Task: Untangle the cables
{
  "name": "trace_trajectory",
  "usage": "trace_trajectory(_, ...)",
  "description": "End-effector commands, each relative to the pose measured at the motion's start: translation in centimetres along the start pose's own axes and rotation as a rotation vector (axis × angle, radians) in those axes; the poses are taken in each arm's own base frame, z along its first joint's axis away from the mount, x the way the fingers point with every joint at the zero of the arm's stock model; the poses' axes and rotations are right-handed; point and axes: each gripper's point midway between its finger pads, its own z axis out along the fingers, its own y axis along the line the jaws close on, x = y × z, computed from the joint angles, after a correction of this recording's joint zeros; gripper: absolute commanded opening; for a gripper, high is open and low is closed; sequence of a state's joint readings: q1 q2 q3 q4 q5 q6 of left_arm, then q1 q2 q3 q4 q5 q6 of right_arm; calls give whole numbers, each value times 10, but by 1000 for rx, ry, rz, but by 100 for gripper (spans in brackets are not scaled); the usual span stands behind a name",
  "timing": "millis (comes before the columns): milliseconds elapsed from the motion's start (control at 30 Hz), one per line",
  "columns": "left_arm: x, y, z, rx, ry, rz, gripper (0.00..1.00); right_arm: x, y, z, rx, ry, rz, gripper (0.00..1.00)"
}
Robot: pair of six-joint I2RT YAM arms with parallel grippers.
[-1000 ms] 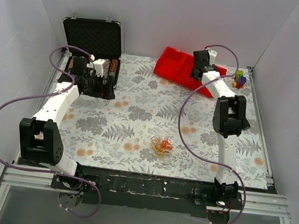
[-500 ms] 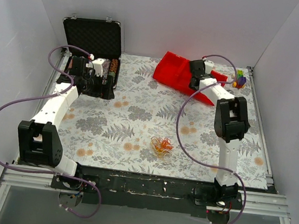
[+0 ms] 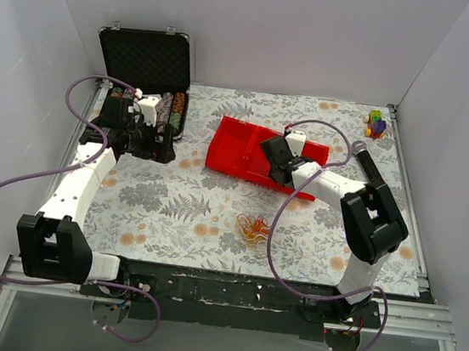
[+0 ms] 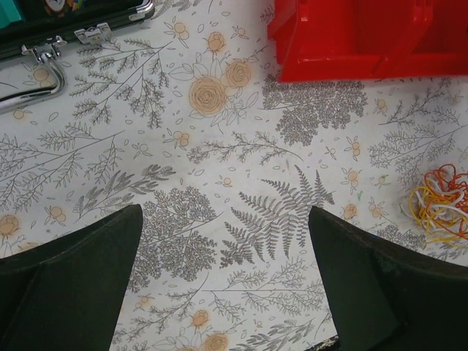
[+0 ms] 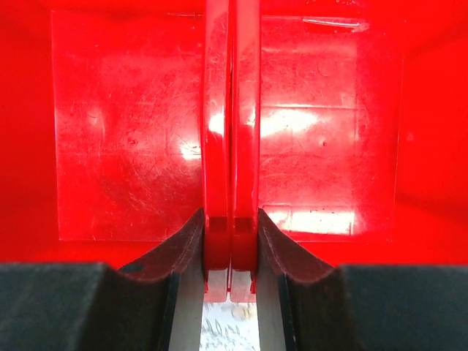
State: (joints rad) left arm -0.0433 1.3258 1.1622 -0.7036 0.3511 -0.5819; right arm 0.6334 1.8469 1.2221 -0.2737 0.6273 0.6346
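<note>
**Right gripper (image 3: pixel 281 160) (image 5: pixel 230 219) grips red plastic bin (image 3: pixel 238 146) (image 4: pixel 351 36) (image 5: pixel 131 131); thin curly cables (image 3: pixel 254 228) (image 4: pixel 439 201) lie free**

Its fingers are clenched on the bin's centre divider, mid-table. The left gripper (image 3: pixel 152 136) (image 4: pixel 225 219) hangs with fingers spread wide over the floral tablecloth (image 3: pixel 171 202) (image 4: pixel 241 146), beside the open black case (image 3: pixel 146 58) (image 4: pixel 73 22). The orange, red, yellow and white clump rests near the front edge, touched by neither gripper.

cables (image 3: pixel 254 228) near front edge, bin (image 3: pixel 242 148) behind, case (image 3: pixel 149 71) far-left.
</note>
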Motion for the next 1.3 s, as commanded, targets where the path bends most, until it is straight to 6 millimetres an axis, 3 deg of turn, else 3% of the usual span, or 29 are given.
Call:
trace_trajectory(0, 5, -4, -15, -4, -15, 23, 98, 38, -28, -23, 75, 36, -16, 13)
trace_trajectory(167, 6, -18, -27, 46, -23, 41, 98, 57, -10, -43, 34, 32, -47, 15)
trace_trajectory(300, 8, -31, -34, 78, -28, 98, 98, 55, 2, -49, 18, 14, -77, 15)
trace_trajectory(433, 29, -50, -24, 130, 35, 165, 98, 47, 6, -52, -1, -3, -81, 17)
trace_trajectory(500, 35, -62, -19, 161, 47, 202, 98, 42, 4, -57, -1, -10, -72, 24)
trace_trajectory(633, 50, -99, -8, 265, 85, 285, 98, 28, 3, -76, -39, -30, -43, 52)
trace_trajectory(800, 78, -152, 9, 371, 153, 448, 98, 2, 12, -125, -275, -88, 9, 69)
trace_trajectory(867, 88, -171, 18, 400, 165, 519, 98, 0, 18, -145, -406, -108, 18, 71)
trace_trajectory(967, 95, -193, 33, 436, 172, 598, 98, 13, 11, -161, -487, -93, 21, 72)
trace_trajectory(1100, 109, -206, 56, 478, 207, 679, 97, 38, -16, -167, -480, -51, 12, 71)
trace_trajectory(1267, 107, -214, 76, 509, 197, 770, 76, 54, -38, -178, -526, -69, 21, 71)
